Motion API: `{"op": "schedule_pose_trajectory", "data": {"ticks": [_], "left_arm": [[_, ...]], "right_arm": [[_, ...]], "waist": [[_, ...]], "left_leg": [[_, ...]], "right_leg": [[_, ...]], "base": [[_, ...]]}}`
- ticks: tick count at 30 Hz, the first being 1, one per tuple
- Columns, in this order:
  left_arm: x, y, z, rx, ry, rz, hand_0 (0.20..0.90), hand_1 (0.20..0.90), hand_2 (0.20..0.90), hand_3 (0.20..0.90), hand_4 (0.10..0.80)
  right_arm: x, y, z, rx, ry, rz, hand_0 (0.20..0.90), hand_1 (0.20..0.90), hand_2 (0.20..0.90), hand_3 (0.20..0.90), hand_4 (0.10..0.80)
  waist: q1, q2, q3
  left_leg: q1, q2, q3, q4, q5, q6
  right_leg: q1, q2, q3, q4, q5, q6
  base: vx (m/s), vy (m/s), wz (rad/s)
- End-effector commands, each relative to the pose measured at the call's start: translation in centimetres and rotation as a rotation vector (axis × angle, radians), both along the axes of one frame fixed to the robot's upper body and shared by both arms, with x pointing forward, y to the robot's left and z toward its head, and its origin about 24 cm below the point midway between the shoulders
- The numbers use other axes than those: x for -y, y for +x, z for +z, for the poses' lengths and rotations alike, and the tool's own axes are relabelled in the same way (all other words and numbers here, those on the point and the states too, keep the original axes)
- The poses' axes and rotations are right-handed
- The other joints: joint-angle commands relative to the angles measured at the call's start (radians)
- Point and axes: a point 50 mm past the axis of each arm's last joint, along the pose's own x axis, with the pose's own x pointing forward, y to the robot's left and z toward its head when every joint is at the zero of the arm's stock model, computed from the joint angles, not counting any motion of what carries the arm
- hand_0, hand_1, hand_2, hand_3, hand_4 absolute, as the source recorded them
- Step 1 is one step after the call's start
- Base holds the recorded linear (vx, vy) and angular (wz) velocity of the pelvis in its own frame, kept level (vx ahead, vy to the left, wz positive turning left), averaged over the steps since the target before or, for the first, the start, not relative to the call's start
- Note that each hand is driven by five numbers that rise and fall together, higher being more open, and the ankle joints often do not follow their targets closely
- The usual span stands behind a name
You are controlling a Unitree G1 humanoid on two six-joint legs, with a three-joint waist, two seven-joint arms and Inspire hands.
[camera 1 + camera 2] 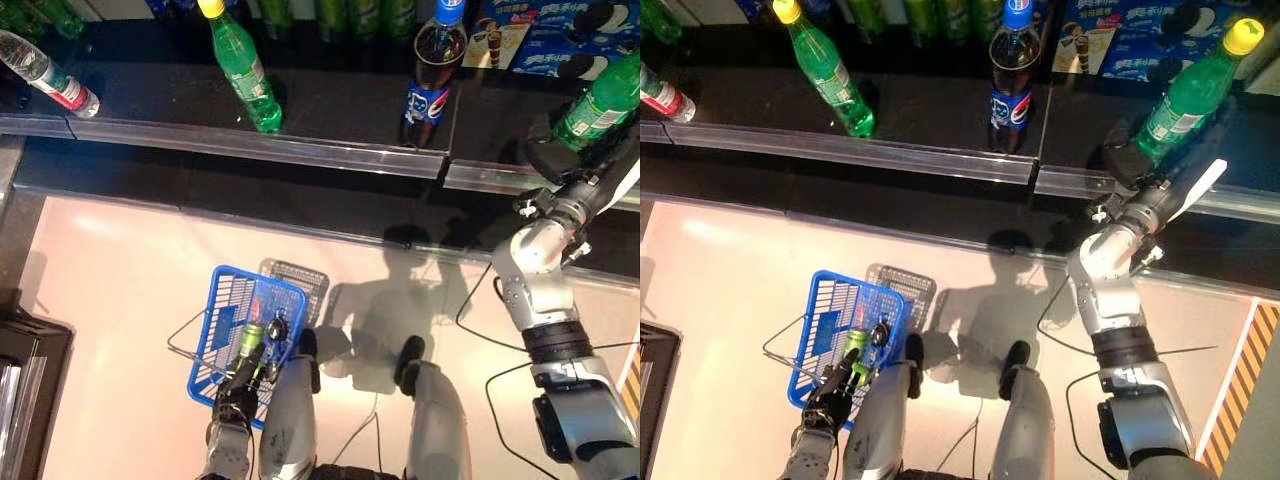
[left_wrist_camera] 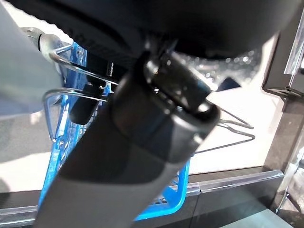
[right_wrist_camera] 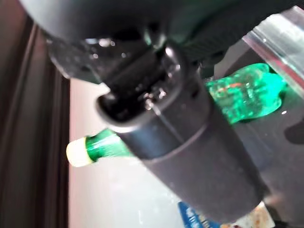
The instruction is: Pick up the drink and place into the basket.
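2 robot hands busy: right robot hand (image 1: 1127, 163) open round green bottle (image 1: 1185, 98) on shelf (image 1: 940, 110) for lifting, left robot hand (image 1: 243, 385) hooked on handle of basket (image 1: 232, 300), keeping it ready below.

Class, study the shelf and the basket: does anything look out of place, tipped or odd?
Nothing is spilled or damaged. The bottles on the shelf stand upright. The right hand is at a green bottle; the left hand holds the blue basket, which already contains a small green bottle.
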Motion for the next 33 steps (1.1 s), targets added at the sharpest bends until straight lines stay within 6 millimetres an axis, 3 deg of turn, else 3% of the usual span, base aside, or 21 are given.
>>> {"op": "schedule_pose_trajectory", "data": {"ticks": [1, 16, 17, 18, 19, 33], "left_arm": [[-3.4, 0.0, 2.5, 0.179, 0.142, 0.005, 0.300, 0.300, 0.300, 0.200, 0.100], [-3.2, 1.5, 3.6, 0.252, 0.125, -0.031, 0.300, 0.300, 0.300, 0.200, 0.100], [-3.2, 1.4, 3.6, 0.255, 0.126, -0.033, 0.300, 0.300, 0.300, 0.200, 0.100], [-3.3, 1.4, 3.7, 0.257, 0.125, -0.034, 0.300, 0.300, 0.300, 0.200, 0.100], [-3.3, 1.4, 3.7, 0.258, 0.125, -0.036, 0.300, 0.300, 0.300, 0.200, 0.100], [-3.9, 1.4, 4.0, 0.278, 0.129, -0.032, 0.300, 0.300, 0.300, 0.200, 0.100]], "right_arm": [[0.3, -1.1, 7.5, 0.274, -0.108, 0.022, 0.900, 0.900, 0.900, 0.900, 0.800], [2.1, -0.2, 11.1, 0.269, -0.155, -0.051, 0.900, 0.900, 0.900, 0.900, 0.800], [2.3, -0.2, 11.3, 0.268, -0.159, -0.059, 0.681, 0.681, 0.681, 0.645, 0.545], [2.5, -0.2, 11.4, 0.268, -0.160, -0.062, 0.380, 0.380, 0.380, 0.293, 0.193], [2.6, -0.2, 11.6, 0.268, -0.162, -0.064, 0.300, 0.300, 0.300, 0.200, 0.100], [3.1, -0.3, 13.0, 0.286, -0.212, -0.055, 0.300, 0.300, 0.300, 0.200, 0.100]], "waist": [[-0.001, -0.004, -0.017], [0.015, 0.013, -0.017], [0.017, 0.013, -0.017], [0.018, 0.013, -0.017], [0.019, 0.013, -0.017], [0.032, 0.005, -0.017]], "left_leg": [[-0.107, -0.044, -0.054, 0.091, 0.174, 0.020], [-0.168, -0.067, -0.054, 0.083, 0.151, 0.037], [-0.172, -0.068, -0.053, 0.083, 0.148, 0.038], [-0.174, -0.067, -0.053, 0.082, 0.146, 0.039], [-0.175, -0.068, -0.053, 0.082, 0.145, 0.039], [-0.161, -0.079, -0.053, 0.073, 0.115, 0.049]], "right_leg": [[0.079, 0.018, -0.043, -0.061, 0.010, -0.021], [-0.017, 0.006, -0.036, -0.028, 0.013, -0.017], [-0.024, 0.005, -0.037, -0.025, 0.013, -0.018], [-0.028, 0.004, -0.037, -0.023, 0.013, -0.018], [-0.029, 0.003, -0.038, -0.022, 0.012, -0.018], [-0.033, -0.006, -0.047, 0.001, 0.003, -0.017]], "base": [[0.006, 0.000, 0.04], [0.000, 0.000, 0.00], [0.000, 0.000, 0.00], [0.000, 0.000, 0.00], [-0.007, -0.001, 0.05], [-0.013, 0.006, 0.02]]}}
